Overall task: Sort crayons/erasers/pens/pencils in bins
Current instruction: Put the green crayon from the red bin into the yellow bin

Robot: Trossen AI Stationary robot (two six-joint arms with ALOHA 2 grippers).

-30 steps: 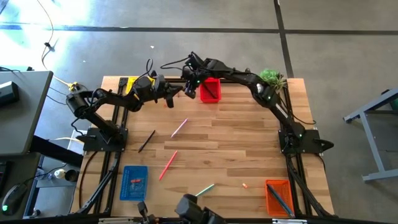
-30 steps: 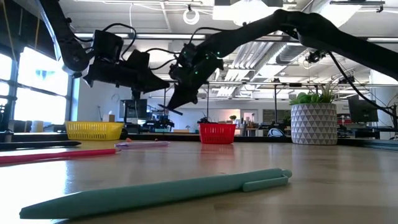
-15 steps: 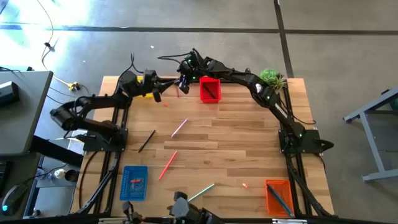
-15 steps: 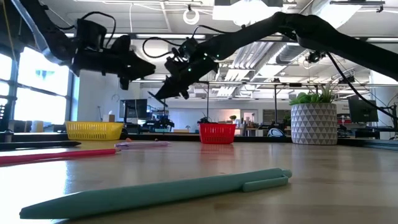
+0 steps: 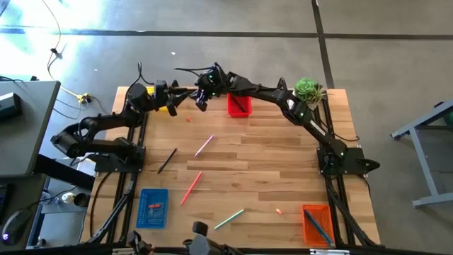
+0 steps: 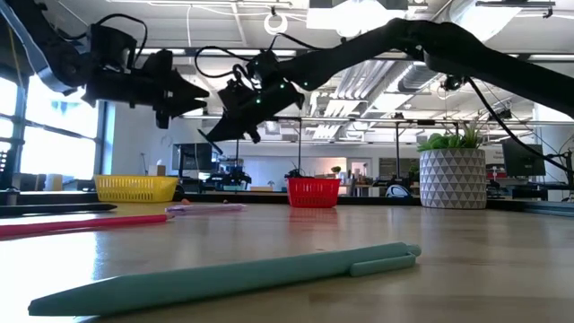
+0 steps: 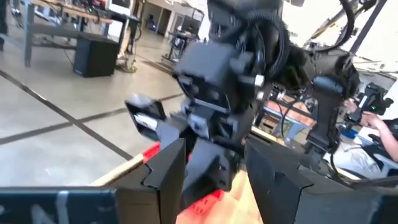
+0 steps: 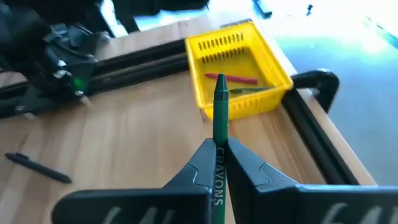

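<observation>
My right gripper is shut on a green crayon, high over the far left of the table. Just beyond the crayon stands the yellow bin, with a red crayon and a green one lying in it. My left gripper hangs open and empty above the yellow bin, facing my right gripper. The red bin stands at the far middle, the blue bin near left, the orange bin near right. My right gripper pinches the green crayon between its two fingers by its labelled body. The crayon lies across the fingers and its free end sticks out past the fingertips. The fingers slant down toward the table's left, and the crayon is clear of the table.
Loose on the wood lie a pink pen, a black pen, a red pencil, a green pen near the front edge, and a small orange piece. A white plant pot stands at the far right.
My left gripper has moved toward the table's left edge to above the yellow bin. My right gripper has followed toward the left with the crayon, from beside the red bin toward the yellow one.
</observation>
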